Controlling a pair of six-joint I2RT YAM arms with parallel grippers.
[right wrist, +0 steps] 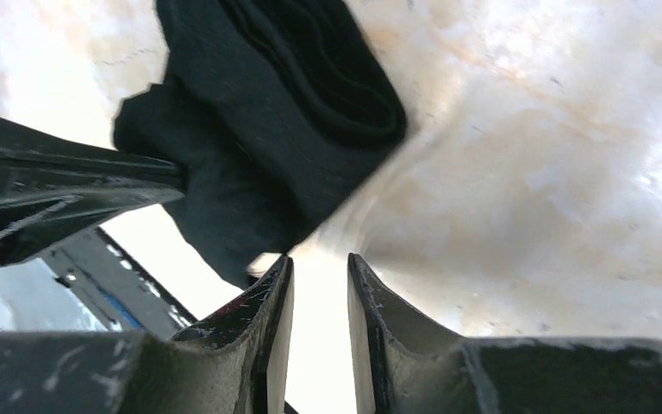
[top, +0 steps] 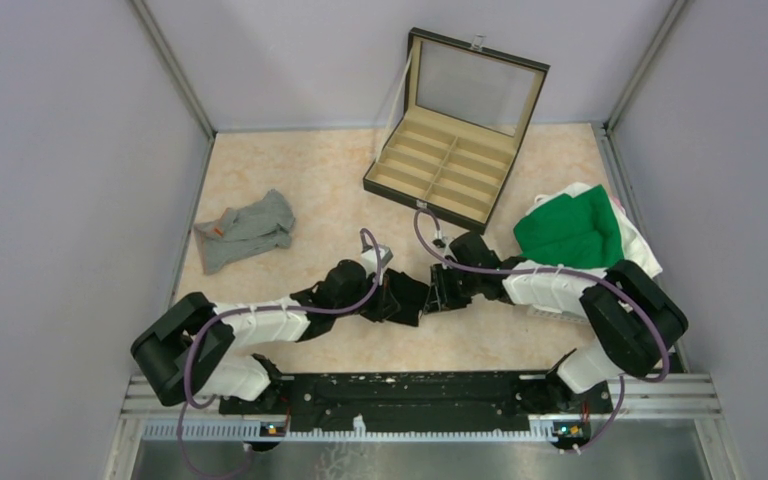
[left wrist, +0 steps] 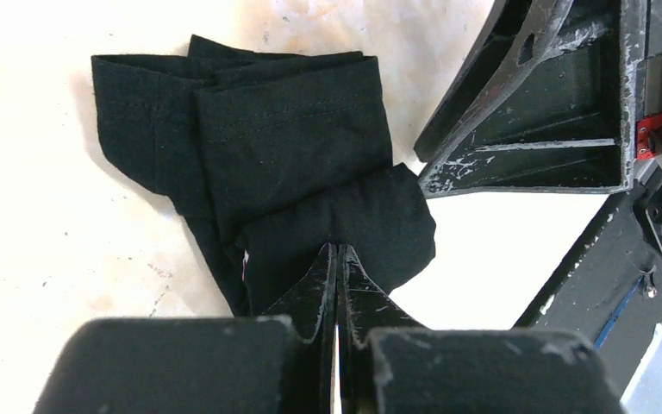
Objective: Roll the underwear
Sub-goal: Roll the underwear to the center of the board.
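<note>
**Obs. 1, black underwear** (left wrist: 284, 147). It lies on the desk (top: 310, 170) at near centre, between the two arms. It is folded into a narrow band of several layers. The end nearest the left arm is turned over into a thick lump, and the far end lies flat. We judge the roll begun but not finished.

**Obs. 2, left pincer** (left wrist: 338, 252). The jaws are closed tight, with the tips pressed into the rolled end. We cannot tell whether a fold is pinched between them or whether they only pin it down. Either way we read the purpose as anchoring, since soft fabric springs open unless something sits on the turn.

**Obs. 3, right pincer** (right wrist: 319, 263). The jaws stand apart with nothing between them, low over the desk just beside the garment's edge, facing the left pincer. We think it is placed there to take a fresh bite on the band, with the left one guarding the roll.

**Obs. 4, grey underwear** (top: 245, 230). It is crumpled and unrolled, well apart at the desk's left side, with its orange label showing. Neither arm touches it.

**Obs. 5, surroundings.** The compartmented case (top: 450, 160) sits at far centre with its lid raised. A green cloth (top: 570, 230) lies over white fabric (top: 644, 245) by the right arm.

**Risk (our judgement).** Only the left tips hold the turn, so a slip there would let the roll loosen.
</note>
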